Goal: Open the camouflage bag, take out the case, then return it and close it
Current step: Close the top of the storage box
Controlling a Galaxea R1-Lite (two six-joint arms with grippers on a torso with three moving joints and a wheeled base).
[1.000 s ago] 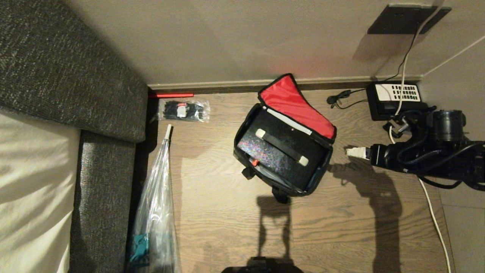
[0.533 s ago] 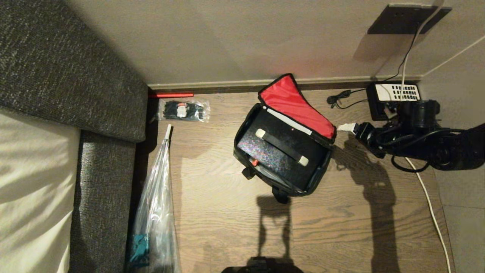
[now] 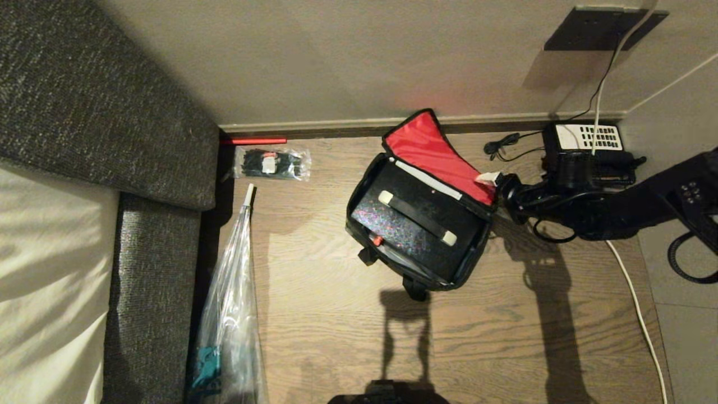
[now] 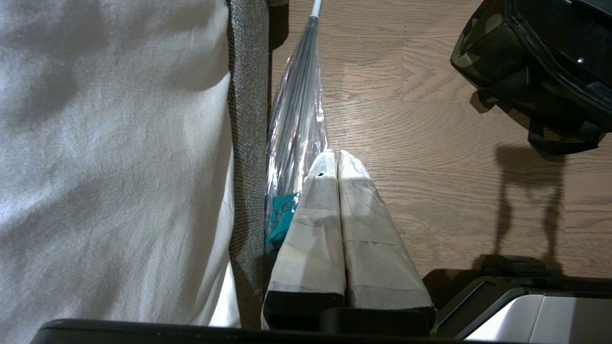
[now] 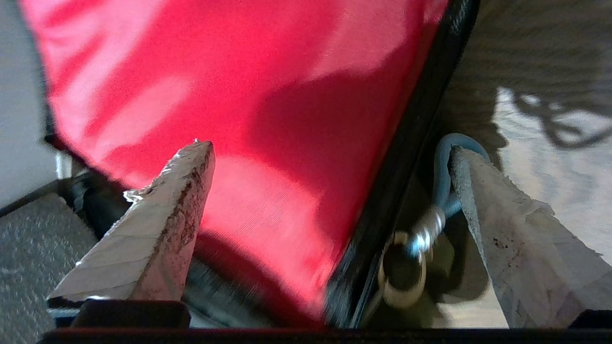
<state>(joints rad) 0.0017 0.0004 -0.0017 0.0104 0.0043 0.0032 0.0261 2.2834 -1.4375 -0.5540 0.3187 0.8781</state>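
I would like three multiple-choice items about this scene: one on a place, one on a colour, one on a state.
1. Where is the case?
A. inside the camouflage bag
B. on the floor beside it
C. on the sofa

2. What colour is the lid lining?
A. grey
B. red
C. blue

3. How is the right gripper?
A. shut on the case
B. shut on nothing
C. open, astride the lid edge

Answers: 1 A, the case lies in the open bag. 2 B, the raised flap shows red. 3 C, its fingers stand apart, one on each side of the lid's black edge.

- Beside the sofa you see a clear-wrapped umbrella on the floor.
- Near the skirting you find a small plastic packet and a telephone.
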